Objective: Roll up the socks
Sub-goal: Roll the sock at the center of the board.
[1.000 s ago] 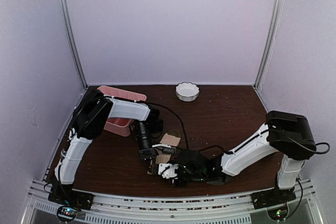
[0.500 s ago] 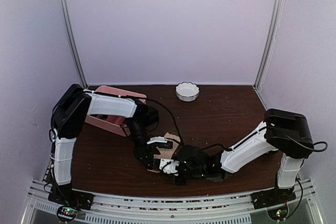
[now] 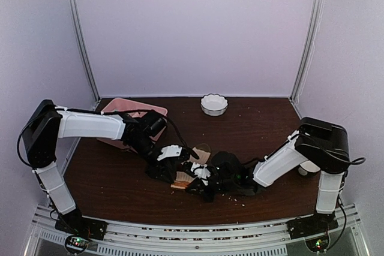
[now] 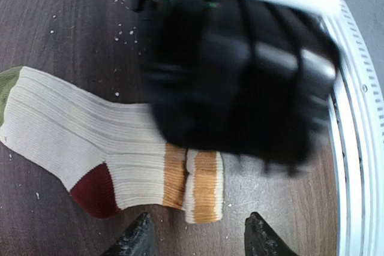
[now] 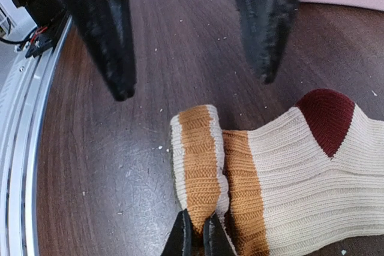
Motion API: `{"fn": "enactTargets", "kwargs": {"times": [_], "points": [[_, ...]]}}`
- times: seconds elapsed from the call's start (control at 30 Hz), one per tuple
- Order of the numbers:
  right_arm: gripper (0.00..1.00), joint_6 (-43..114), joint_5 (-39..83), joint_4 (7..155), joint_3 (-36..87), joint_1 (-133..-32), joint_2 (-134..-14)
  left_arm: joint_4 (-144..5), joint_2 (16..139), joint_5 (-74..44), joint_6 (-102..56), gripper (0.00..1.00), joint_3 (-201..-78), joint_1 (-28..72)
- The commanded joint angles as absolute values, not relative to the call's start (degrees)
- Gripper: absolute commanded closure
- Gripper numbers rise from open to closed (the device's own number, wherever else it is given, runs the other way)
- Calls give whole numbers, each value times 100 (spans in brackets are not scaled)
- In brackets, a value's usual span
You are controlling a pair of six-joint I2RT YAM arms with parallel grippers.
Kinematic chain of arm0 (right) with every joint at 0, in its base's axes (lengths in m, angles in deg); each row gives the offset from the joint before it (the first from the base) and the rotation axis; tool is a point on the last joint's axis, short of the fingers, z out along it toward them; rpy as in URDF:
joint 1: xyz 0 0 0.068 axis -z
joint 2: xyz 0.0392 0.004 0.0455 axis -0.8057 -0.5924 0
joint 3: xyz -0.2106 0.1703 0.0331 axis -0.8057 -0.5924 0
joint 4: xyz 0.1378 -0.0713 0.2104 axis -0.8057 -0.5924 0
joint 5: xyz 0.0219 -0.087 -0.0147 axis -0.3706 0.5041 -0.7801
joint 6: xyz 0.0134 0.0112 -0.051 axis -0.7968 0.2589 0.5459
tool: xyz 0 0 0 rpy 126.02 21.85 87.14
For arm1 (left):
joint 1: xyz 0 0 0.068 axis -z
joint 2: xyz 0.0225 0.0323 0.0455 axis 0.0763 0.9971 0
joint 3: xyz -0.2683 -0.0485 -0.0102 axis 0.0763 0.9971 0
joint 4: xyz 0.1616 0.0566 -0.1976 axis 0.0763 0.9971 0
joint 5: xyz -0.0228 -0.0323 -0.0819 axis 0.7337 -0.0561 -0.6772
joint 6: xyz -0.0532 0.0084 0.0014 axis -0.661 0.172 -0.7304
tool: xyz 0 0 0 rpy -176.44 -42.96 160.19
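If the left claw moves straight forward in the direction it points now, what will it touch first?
Most likely the orange cuff of the cream sock, lying just ahead between the fingers of the open left claw. The right arm's black wrist hangs beyond it, seemingly higher; depth is unclear.

Socks (image 4: 78, 136) lie flat on the table (image 3: 270, 124), near its front edge, about midway across. Tray (image 3: 120, 107): well behind the socks, to their left. Bowl (image 3: 214, 104): well behind the socks, slightly right. Left gripper (image 4: 198, 235): just left of the socks. Right gripper (image 5: 197, 235): on the socks' cuff end, at their right.
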State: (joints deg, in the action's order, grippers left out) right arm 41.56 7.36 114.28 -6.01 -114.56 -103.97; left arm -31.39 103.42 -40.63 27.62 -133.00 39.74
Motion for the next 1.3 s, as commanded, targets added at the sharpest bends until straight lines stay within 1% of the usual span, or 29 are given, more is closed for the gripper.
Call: {"fn": "enactTargets", "kwargs": {"times": [0.0, 0.2, 0.3, 0.5, 0.6, 0.77, 1.0, 1.07, 1.2, 1.23, 1.27], "points": [[100, 3340, 539, 10432, -850, -11170, -11065, -3282, 10286, -4205, 3373, 49, -13093, 4125], [100, 2782, 244, 10776, -965, -11010, -11337, -3966, 10250, -3721, 3506, 53, -12728, 4328], [100, 2678, 137, 10770, -988, -10934, -11377, -4424, 10241, -3390, 3453, 54, -12629, 4361], [100, 2792, 43, 10422, -898, -10889, -11380, -4716, 10319, -2933, 3576, 54, -12591, 4487], [100, 2823, 6, 10298, -840, -10872, -11382, -4734, 10381, -2897, 3611, 56, -12574, 4562], [100, 2784, -8, 10227, -805, -10831, -11365, -4448, 10559, -2883, 3768, 64, -12654, 4690], [100, 2695, -125, 10306, -815, -10811, -11424, -4420, 10509, -2803, 3848, 65, -12492, 4704], [100, 2663, -154, 10331, -816, -10815, -11425, -4518, 10556, -2636, 3797, 69, -12485, 4704], [100, 2596, -80, 10430, -887, -10809, -11302, -4364, 10691, -2589, 3679, 87, -12641, 4700], [98, 2558, -24, 10511, -940, -10809, -11230, -4226, 10742, -2666, 3666, 92, -12734, 4685], [93, 2527, 64, 10635, -1026, -10816, -11149, -4060, 10812, -2732, 3645, 98, -12839, 4667]]}}
